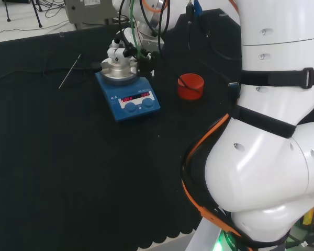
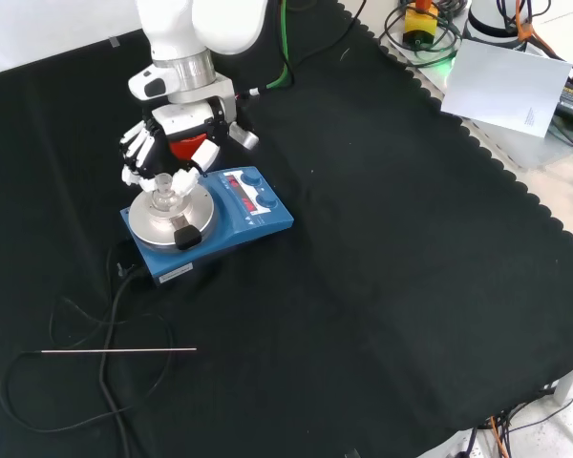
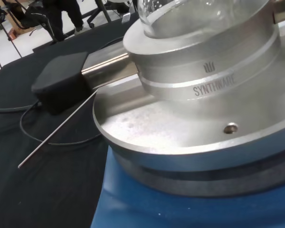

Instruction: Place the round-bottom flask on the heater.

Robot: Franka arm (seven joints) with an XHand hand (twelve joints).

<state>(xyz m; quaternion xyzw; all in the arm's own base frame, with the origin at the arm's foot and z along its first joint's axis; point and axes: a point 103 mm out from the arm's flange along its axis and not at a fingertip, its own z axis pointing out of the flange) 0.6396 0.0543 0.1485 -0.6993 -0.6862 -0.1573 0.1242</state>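
Observation:
The clear round-bottom flask (image 3: pixel 194 16) sits with its bulb in the silver block (image 3: pixel 209 66) on top of the blue heater (image 1: pixel 130 100) (image 2: pixel 264 208). In the front view its neck (image 2: pixel 162 188) stands up over the round plate. My black and white hand (image 2: pixel 155 143) (image 1: pixel 118 50) reaches down from the view's top, fingers curled to either side of the neck and close against it. In the head view the hand hovers just over the block, hiding most of the flask.
A red ribbed ring stand (image 1: pixel 191 86) (image 2: pixel 183 146) rests behind the heater. A thin metal rod (image 2: pixel 119 350) (image 1: pixel 69 71) and a black cable (image 2: pixel 105 324) lie on the cloth beside the heater. A black block (image 3: pixel 61 80) juts out from the heater's plate.

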